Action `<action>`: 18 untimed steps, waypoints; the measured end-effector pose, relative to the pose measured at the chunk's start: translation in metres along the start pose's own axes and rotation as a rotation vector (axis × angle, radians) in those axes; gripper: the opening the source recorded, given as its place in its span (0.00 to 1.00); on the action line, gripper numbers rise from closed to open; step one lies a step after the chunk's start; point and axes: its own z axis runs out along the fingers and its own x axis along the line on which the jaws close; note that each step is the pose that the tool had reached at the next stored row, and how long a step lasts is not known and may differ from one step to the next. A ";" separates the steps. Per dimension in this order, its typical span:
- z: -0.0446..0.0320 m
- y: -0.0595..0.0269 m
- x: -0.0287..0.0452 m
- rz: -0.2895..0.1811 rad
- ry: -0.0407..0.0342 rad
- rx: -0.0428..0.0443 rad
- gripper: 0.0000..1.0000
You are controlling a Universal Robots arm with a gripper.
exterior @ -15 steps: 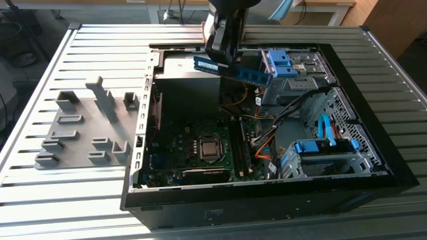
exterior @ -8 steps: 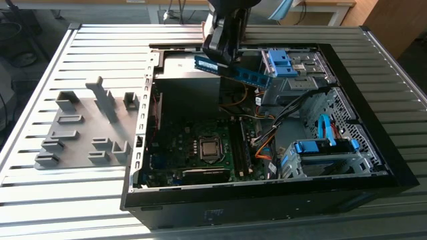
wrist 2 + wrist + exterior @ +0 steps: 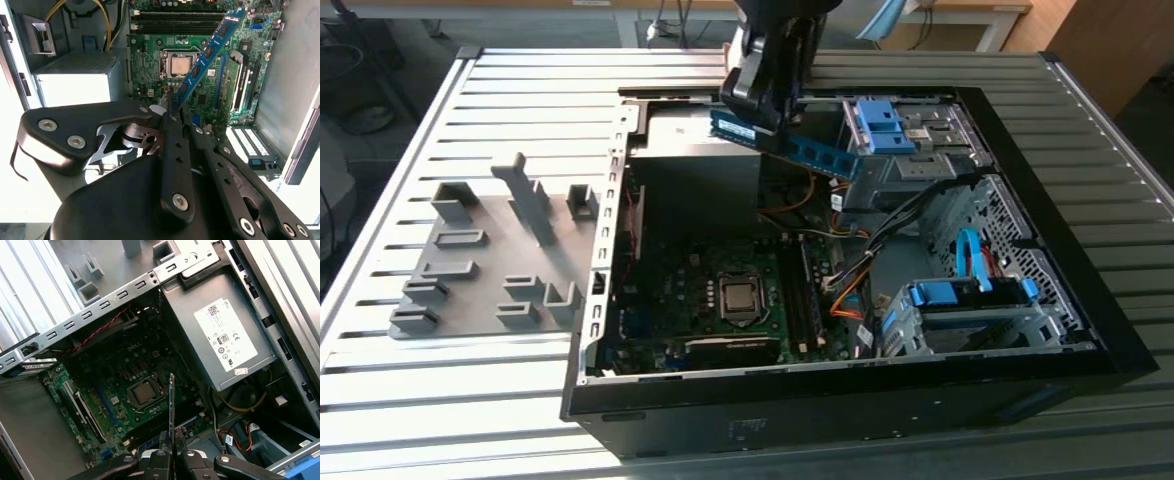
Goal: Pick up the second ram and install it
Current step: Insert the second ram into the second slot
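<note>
Tool point(image 3: 767, 122) clamped on second ram point(image 3: 821, 153), long axis tilted, free end sloping down toward exterior view's right, above open computer case point(image 3: 854, 400).

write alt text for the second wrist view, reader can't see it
A black gripper is shut on the middle part of a blue ram stick, holding it above the green motherboard inside an open computer case. A bare processor sits on the board, and a grey power supply box lies beside it.
</note>
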 end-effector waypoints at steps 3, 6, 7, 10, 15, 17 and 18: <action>0.0000 0.0000 0.0000 0.016 0.0003 0.0001 0.14; 0.0000 0.0000 0.0000 0.017 0.0003 0.0001 0.14; 0.0000 0.0000 0.0000 0.017 0.0002 0.0001 0.14; 0.0000 0.0000 0.0000 0.017 0.0003 0.0001 0.14; 0.0000 0.0000 0.0000 0.025 0.0004 0.0001 0.14; 0.0001 0.0000 0.0000 0.033 0.0004 0.0002 0.14; 0.0001 0.0000 0.0000 0.037 0.0005 0.0003 0.14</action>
